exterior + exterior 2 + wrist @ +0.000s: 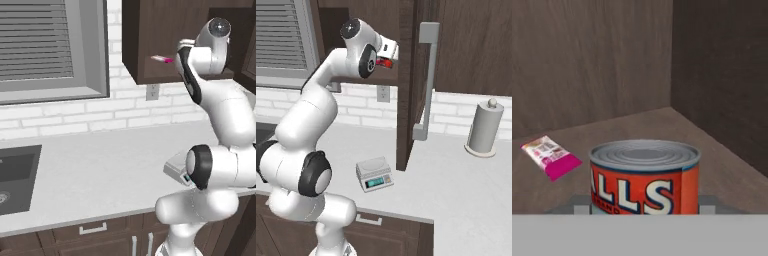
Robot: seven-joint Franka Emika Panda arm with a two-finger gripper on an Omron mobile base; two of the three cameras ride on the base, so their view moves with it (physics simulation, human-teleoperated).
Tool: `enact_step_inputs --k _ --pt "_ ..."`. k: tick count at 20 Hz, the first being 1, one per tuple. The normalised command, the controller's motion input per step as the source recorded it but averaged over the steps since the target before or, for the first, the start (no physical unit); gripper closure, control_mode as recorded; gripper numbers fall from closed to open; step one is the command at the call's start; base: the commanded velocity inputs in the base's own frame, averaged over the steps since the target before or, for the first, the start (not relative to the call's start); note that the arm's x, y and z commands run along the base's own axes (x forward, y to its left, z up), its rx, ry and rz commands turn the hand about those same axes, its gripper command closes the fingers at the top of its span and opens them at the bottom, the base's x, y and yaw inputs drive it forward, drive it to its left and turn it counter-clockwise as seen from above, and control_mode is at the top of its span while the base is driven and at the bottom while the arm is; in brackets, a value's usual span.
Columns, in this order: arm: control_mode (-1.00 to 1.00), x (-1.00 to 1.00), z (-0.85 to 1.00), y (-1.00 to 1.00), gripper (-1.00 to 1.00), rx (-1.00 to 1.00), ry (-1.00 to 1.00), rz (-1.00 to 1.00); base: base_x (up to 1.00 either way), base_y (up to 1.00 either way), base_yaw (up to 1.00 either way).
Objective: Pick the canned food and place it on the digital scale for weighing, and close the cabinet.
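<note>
The canned food (pixel 644 177), red with a ribbed silver top and white letters, stands on the shelf inside the open dark brown cabinet (pixel 406 85). My gripper (pixel 644 202) is around it, a grey finger (pixel 582 202) pressed against each side of the can. From the right base view the hand (pixel 389 51) reaches into the cabinet with the red can (pixel 387 63) just under it. The cabinet door stands wide open, its long silver handle (pixel 428 80) facing out. The digital scale (pixel 374 173) sits bare on the counter below, near the front edge, also visible as the scale (pixel 176 167).
A flat pink-and-white packet (pixel 551 156) lies on the shelf left of the can, and shows as a packet (pixel 162 59) at the cabinet edge. A grey paper towel roll (pixel 485 127) stands at the right. A sink (pixel 15 177) is at the far left.
</note>
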Motion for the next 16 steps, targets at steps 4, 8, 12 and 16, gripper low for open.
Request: enact_step_inputs --k 4,8,12,16 --pt "-1.0 -1.0 0.09 0.62 1.0 0.01 -0.27 0.06 0.0 0.0 0.0" --pt "-1.0 -1.0 0.02 0.56 1.0 0.0 -0.3 0.06 0.0 0.0 0.0" --pt "-1.0 -1.0 0.08 0.48 1.0 0.0 -0.17 0.07 0.0 0.0 0.0" --pt "-1.0 -1.0 0.0 0.4 1.0 -0.01 -0.02 0.21 0.0 0.0 0.0"
